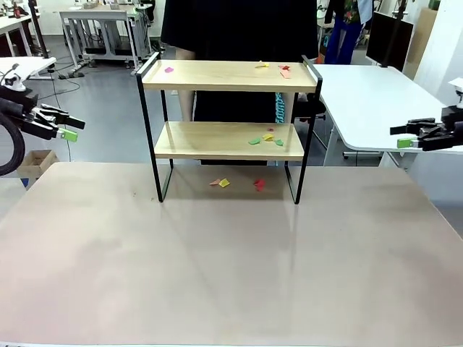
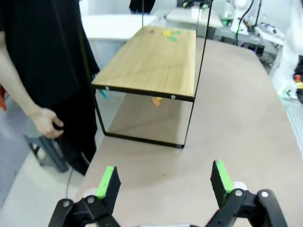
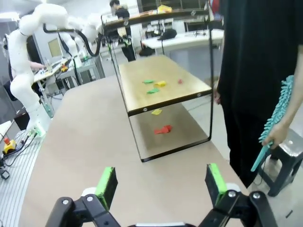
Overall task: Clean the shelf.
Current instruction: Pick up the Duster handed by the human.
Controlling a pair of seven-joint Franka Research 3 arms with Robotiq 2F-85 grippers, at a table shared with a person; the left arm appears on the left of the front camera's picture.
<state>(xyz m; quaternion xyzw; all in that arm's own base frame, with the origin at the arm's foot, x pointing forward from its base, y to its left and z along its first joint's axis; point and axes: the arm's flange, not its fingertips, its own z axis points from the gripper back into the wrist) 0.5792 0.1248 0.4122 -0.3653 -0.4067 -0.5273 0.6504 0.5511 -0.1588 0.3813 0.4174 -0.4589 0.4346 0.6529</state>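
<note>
Front view. I log the shelf (image 1: 217,76) upright at the far middle of the table (image 1: 217,267), legs on the tabletop. Coloured paper scraps (image 1: 266,138) lie on both boards, and more lie on the table beneath it. A person (image 1: 239,29) in black stands just behind the shelf. The left gripper (image 1: 69,129) hangs off the table's left edge and the right gripper (image 1: 404,137) off its right edge, both well apart from the shelf.

Left wrist view. I see the left gripper (image 2: 164,178) with its jaws spread wide and nothing between the green pads (image 2: 108,182). The shelf (image 2: 151,61) stands ahead, scraps at its far end. The person's bare hand (image 2: 47,123) hangs beside the table edge.

Right wrist view. I see the right gripper (image 3: 160,182) likewise wide open and empty. The shelf (image 3: 180,94) stands ahead with green, yellow and red scraps on the lower board; a yellow and a red scrap lie under it. The person's other hand (image 3: 277,137) holds a teal duster (image 3: 279,109) beside the table.
</note>
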